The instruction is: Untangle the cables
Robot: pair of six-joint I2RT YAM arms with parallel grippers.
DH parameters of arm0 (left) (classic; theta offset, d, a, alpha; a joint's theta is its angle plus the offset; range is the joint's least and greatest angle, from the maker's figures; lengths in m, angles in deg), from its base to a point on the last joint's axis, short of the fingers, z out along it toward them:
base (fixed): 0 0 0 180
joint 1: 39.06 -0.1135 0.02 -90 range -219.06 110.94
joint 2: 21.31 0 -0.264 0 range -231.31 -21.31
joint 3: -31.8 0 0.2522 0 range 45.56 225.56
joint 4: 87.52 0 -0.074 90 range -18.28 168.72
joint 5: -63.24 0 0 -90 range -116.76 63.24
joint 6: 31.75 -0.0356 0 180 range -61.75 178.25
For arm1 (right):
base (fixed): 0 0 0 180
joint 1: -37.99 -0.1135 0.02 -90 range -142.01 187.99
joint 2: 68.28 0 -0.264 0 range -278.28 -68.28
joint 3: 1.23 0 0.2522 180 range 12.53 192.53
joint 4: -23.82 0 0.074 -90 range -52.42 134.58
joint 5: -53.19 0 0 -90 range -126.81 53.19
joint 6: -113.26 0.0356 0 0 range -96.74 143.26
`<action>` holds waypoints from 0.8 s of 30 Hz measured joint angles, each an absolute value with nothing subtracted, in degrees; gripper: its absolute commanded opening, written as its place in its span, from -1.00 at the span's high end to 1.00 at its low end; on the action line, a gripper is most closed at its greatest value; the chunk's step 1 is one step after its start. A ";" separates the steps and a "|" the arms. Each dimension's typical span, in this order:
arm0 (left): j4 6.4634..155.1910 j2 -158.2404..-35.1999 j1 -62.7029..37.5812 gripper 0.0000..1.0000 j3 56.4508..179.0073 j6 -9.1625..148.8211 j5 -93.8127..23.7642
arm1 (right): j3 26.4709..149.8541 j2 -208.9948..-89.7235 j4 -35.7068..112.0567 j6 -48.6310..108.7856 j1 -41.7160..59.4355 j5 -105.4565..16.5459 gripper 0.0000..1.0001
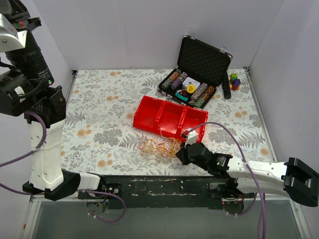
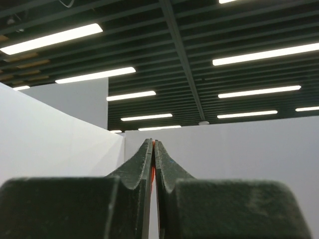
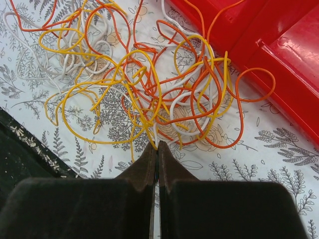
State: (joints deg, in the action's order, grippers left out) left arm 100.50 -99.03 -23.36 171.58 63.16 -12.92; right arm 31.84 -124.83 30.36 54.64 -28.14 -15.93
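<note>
The cables (image 1: pixel 159 147) lie as one tangle of thin orange, yellow and white strands on the flowered tablecloth, just in front of the red bin. In the right wrist view the cables (image 3: pixel 149 94) fill the upper middle. My right gripper (image 3: pixel 157 144) is low at the tangle's near right edge (image 1: pixel 178 153). It is shut, with yellow strands and a white one converging into its tips. My left gripper (image 2: pixel 153 143) is shut and points up at the ceiling, far from the tangle. A thin orange-red sliver shows in its slot; what it is I cannot tell.
A red divided bin (image 1: pixel 169 117) stands just behind the tangle, its wall (image 3: pixel 279 59) close on the right. An open black case of poker chips (image 1: pixel 197 74) and small coloured blocks (image 1: pixel 234 81) sit at the back right. The dark table front edge (image 3: pixel 20 149) runs along the near side.
</note>
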 measured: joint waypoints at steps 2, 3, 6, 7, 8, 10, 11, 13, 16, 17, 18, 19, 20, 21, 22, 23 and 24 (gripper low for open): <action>99.35 -97.15 -23.36 1.00 168.65 65.47 -14.67 | 32.04 -124.92 30.33 54.62 -28.14 -15.86 0.82; 98.84 -95.90 -23.36 1.00 166.72 66.59 -15.52 | 32.39 -125.10 30.55 54.57 -28.14 -15.84 0.65; 97.77 -92.78 -23.36 1.00 162.22 70.17 -17.83 | 35.10 -126.65 30.88 54.07 -28.12 -15.95 0.08; 97.53 -92.14 -23.36 1.00 161.52 71.18 -18.71 | 36.45 -127.30 30.95 53.72 -28.14 -16.00 -0.08; 97.29 -91.68 -23.36 1.00 161.06 72.12 -19.60 | 37.85 -127.78 31.06 53.41 -28.14 -16.13 -0.27; 97.14 -91.27 -23.36 1.00 160.87 73.49 -21.40 | 40.73 -128.35 31.30 52.61 -28.14 -16.45 -0.56; 97.16 -91.22 -23.36 1.00 160.91 74.09 -22.36 | 41.89 -128.37 31.45 52.56 -28.14 -16.63 -0.63; 97.12 -91.29 -23.36 1.00 161.28 74.92 -24.41 | 44.52 -128.31 31.49 51.73 -28.14 -17.04 -0.75; 97.16 -91.84 -23.36 1.00 162.31 75.81 -26.95 | 47.42 -127.63 31.62 50.90 -28.14 -17.61 -0.78; 97.16 -91.92 -23.36 1.00 162.40 76.07 -27.71 | 48.23 -127.26 31.73 50.35 -28.14 -17.72 -0.79; 97.18 -91.99 -23.36 1.00 162.42 76.27 -28.33 | 49.15 -126.89 31.97 49.83 -28.14 -17.85 -0.80; 97.14 -91.99 -23.36 1.00 162.40 76.53 -28.96 | 50.24 -126.58 32.34 49.24 -28.14 -17.96 -0.80; 97.12 -92.01 -23.36 1.00 162.40 76.80 -29.46 | 51.27 -126.41 32.74 48.61 -28.14 -18.25 -0.81; 97.09 -92.01 -23.36 1.00 162.35 77.25 -29.99 | 52.69 -126.32 33.18 47.86 -28.14 -18.71 -0.82; 97.05 -91.94 -23.36 1.00 162.22 77.69 -30.51 | 54.26 -126.32 33.35 46.97 -28.14 -19.27 -0.82; 96.98 -91.84 -23.36 1.00 162.13 78.22 -30.93 | 55.88 -126.34 33.46 46.11 -28.14 -20.00 -0.82; 96.94 -91.70 -23.36 1.00 162.00 78.74 -31.39 | 57.81 -126.41 33.59 45.15 -28.14 -20.78 -0.82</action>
State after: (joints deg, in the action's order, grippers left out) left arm 96.94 -91.70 -23.36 162.00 78.74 -31.39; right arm 57.81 -126.41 33.59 45.15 -28.14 -20.78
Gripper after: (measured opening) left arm 0.019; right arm 0.906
